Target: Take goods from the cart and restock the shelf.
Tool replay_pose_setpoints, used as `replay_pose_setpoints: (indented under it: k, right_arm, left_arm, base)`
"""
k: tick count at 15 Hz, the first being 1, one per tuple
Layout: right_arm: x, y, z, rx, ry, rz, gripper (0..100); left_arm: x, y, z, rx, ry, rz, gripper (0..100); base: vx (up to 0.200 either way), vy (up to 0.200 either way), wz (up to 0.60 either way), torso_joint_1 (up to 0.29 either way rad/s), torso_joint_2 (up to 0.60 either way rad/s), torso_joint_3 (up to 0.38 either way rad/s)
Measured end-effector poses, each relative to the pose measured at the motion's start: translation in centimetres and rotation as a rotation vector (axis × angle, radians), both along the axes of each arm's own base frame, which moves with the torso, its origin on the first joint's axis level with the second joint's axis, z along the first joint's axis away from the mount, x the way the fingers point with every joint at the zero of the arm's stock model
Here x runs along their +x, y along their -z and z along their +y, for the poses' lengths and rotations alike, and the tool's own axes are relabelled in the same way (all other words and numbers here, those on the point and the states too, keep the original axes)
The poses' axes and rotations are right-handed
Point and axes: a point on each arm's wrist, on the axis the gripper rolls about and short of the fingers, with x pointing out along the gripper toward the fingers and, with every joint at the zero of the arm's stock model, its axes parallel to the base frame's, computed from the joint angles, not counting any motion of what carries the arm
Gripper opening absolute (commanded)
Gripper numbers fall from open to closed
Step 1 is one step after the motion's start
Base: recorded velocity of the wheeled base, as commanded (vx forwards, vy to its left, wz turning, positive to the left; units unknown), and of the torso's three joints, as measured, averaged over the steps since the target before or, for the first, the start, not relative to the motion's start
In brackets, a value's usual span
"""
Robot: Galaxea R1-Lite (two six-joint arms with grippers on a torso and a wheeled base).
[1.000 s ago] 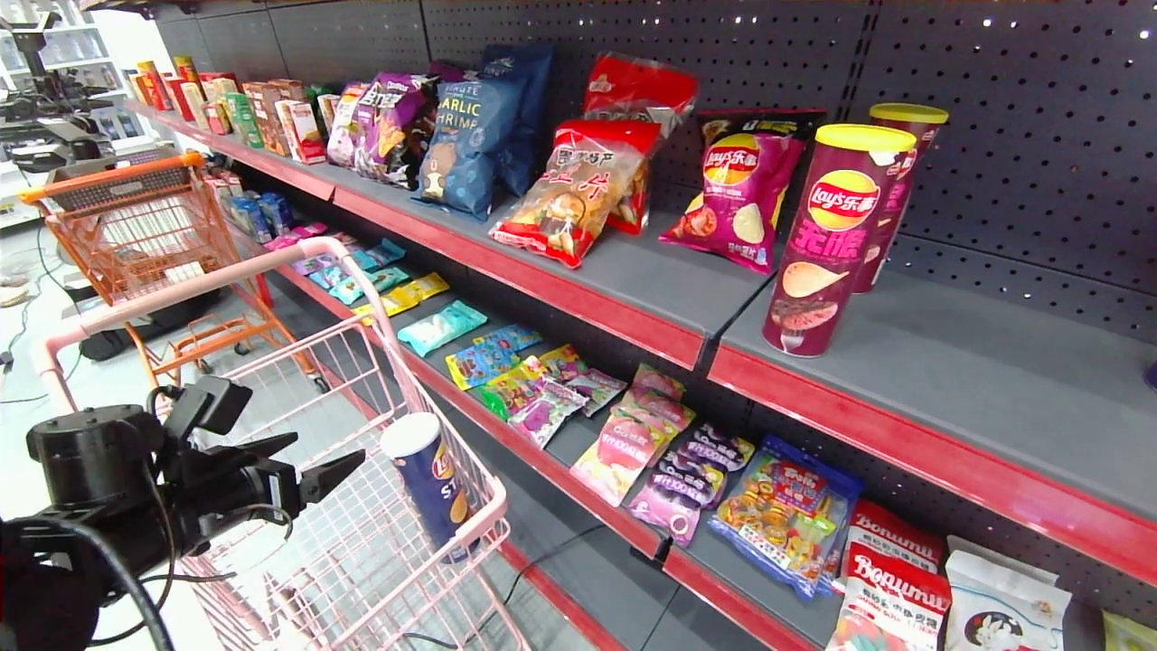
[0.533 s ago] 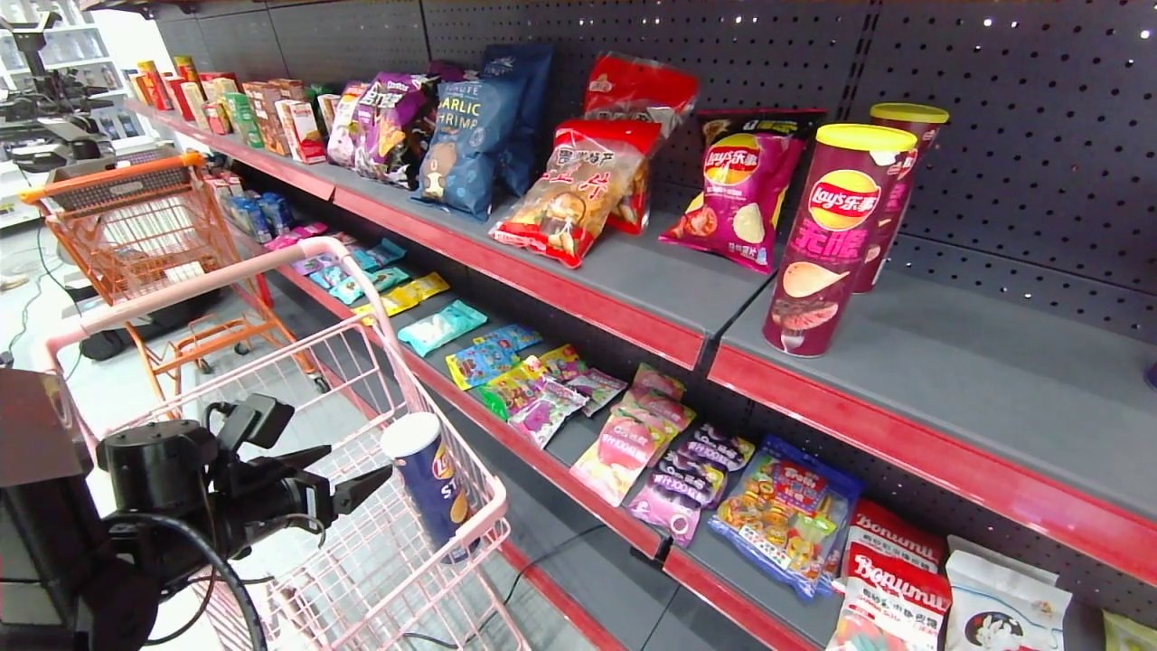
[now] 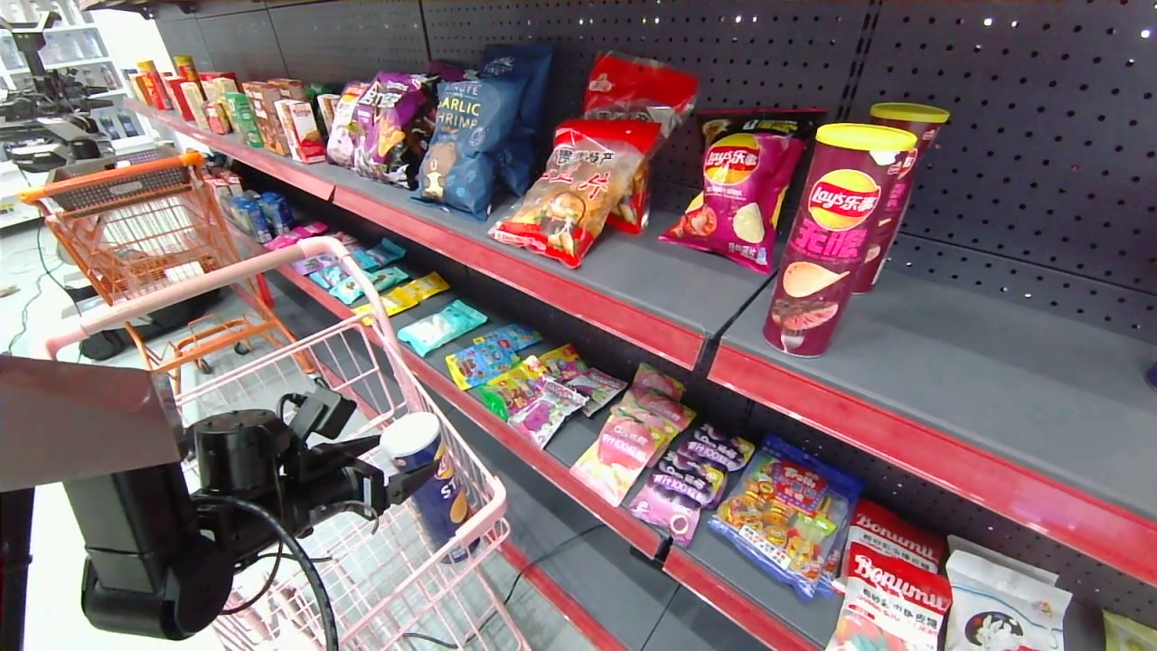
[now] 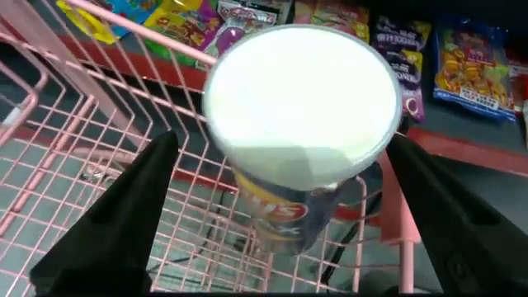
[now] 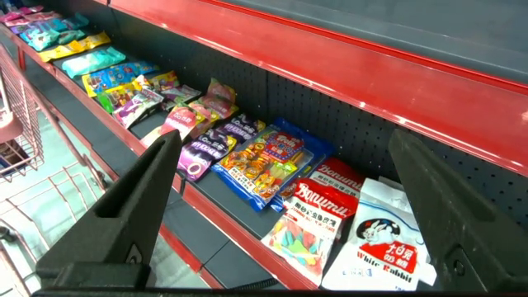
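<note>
Pink all over the wire shopping cart (image 3: 226,276). Dark blue on the cardboard chip can (image 3: 445,508), capped in white, with a yellow-and-red logo. Matte black on the left gripper (image 4: 280,139). Orange for the second wire cart (image 3: 117,177). Grey on the metal shelf boards (image 3: 976,380), glossy red along the front edges. Dark grey with a regular dot pattern of holes on the pegboard back panel (image 3: 1039,163). Maroon on 2 chip tubes (image 3: 827,244), topped in yellow, beside a magenta chip bag (image 3: 746,194) and a navy snack bag (image 3: 470,149).
</note>
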Motion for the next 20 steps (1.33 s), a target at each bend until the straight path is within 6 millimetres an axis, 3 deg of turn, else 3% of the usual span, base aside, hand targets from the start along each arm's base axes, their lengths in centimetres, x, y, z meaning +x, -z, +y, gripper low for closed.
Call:
replay_pose_setpoints:
  k: [7, 15, 16, 20]
  right_arm:
    - [0.0, 0.0, 0.0, 0.000, 0.001, 0.000, 100]
    - [0.0, 0.0, 0.0, 0.000, 0.001, 0.000, 100]
    - [0.0, 0.0, 0.0, 0.000, 0.000, 0.000, 100]
    - [0.0, 0.0, 0.0, 0.000, 0.000, 0.000, 100]
  left_arm:
    - [1.3, 1.6, -2.2, 0.014, 0.050, 0.005, 100]
    - [1.3, 3.0, -2.4, 0.056, 0.069, 0.015, 100]
    - [1.4, 3.1, -2.4, 0.057, 0.066, 0.014, 0]
    - [1.6, 3.1, -2.5, 0.046, 0.061, -0.013, 0]
  base:
    - [0.000, 0.000, 0.00, 0.000, 0.00, 0.000]
    - [0.000, 0.000, 0.00, 0.000, 0.00, 0.000]
    - [0.000, 0.000, 0.00, 0.000, 0.00, 0.000]
    - [0.000, 0.000, 0.00, 0.000, 0.00, 0.000]
